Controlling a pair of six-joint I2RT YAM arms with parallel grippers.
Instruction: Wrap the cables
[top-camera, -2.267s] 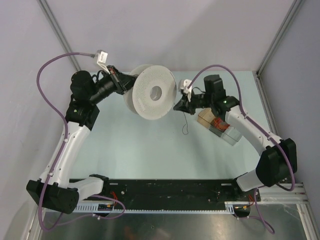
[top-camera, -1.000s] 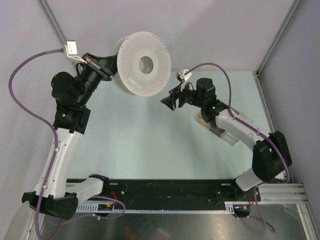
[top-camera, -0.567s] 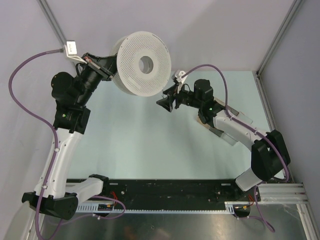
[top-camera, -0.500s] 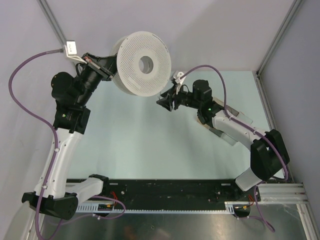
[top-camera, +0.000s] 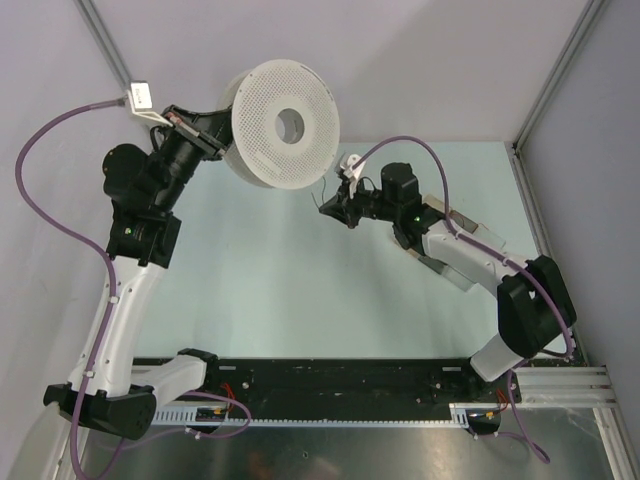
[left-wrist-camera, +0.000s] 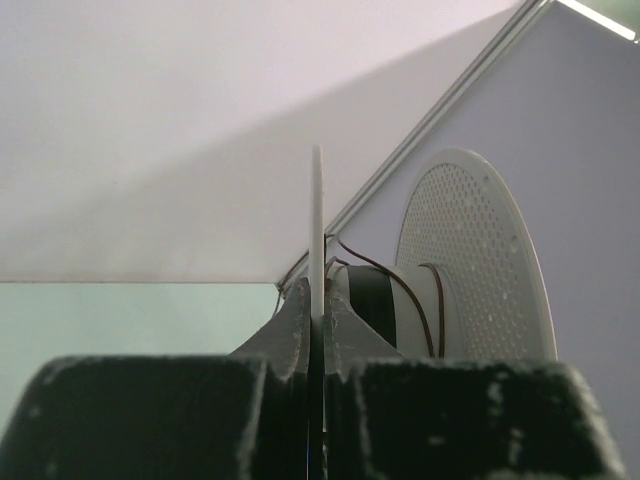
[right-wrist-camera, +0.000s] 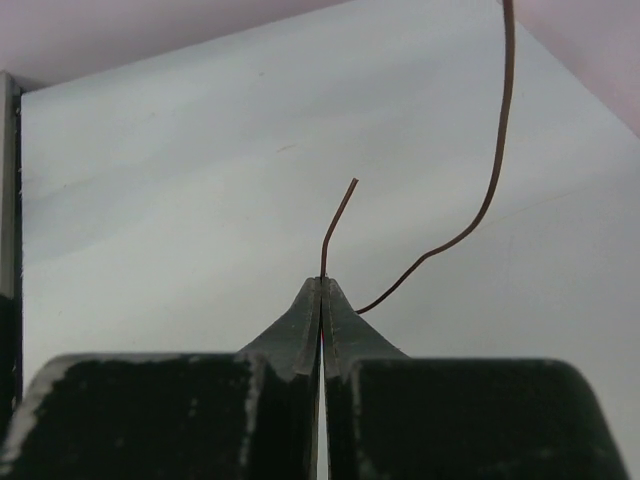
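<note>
My left gripper (top-camera: 222, 125) is shut on the far flange of the white perforated spool (top-camera: 285, 122) and holds it raised at the back left. In the left wrist view the flange edge (left-wrist-camera: 317, 230) stands between my fingers, with a few turns of the thin dark brown cable (left-wrist-camera: 400, 290) on the hub. My right gripper (top-camera: 326, 207) is shut on the cable just right of and below the spool. In the right wrist view a short end of the cable (right-wrist-camera: 338, 215) sticks out past the tips (right-wrist-camera: 322, 283), and the long part (right-wrist-camera: 490, 170) curves up to the right.
A clear plastic box (top-camera: 450, 255) with a small orange-red wire coil lies under the right forearm. Purple arm cords (top-camera: 60, 160) loop at left and right. Grey walls close the back and sides. A black rail (top-camera: 330, 380) runs along the near edge.
The left arm raised the spool to the back left and holds it still. The right gripper moved left toward the spool, carrying the cable.
</note>
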